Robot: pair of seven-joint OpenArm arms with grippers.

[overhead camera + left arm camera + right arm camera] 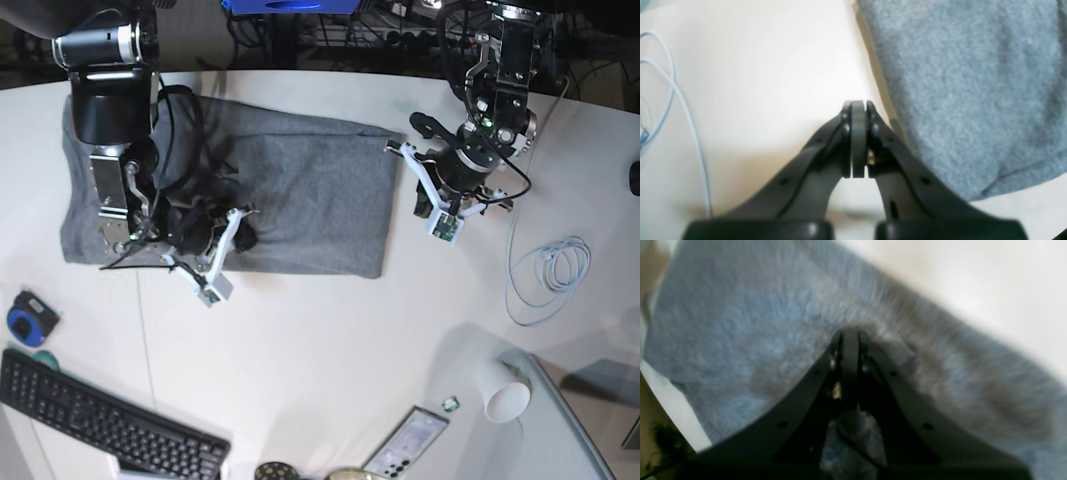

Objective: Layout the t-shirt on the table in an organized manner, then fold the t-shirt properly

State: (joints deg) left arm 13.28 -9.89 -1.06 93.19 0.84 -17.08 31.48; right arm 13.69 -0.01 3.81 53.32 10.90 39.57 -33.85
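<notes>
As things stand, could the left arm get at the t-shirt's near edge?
Probably yes: the left gripper, shut and empty, hangs over bare table right beside the t-shirt, nothing between.

Ahead of the left end effector (859,103) and to its camera-left, the counter (756,83) lies bare, open for passage. Farther to that side a loose white cable (545,275) coils on the surface. Just beside its camera-right flank runs the edge of the t-shirt (967,93), flat cloth and no tall obstacle.

The right end effector (850,331) sits low over the grey cloth, which spreads on every side of its tips; bare counter begins beyond the shirt's far edge.

Well away, toward the near rim, stand a white cup (505,395), a keyboard (100,425) and a phone (405,445).
</notes>
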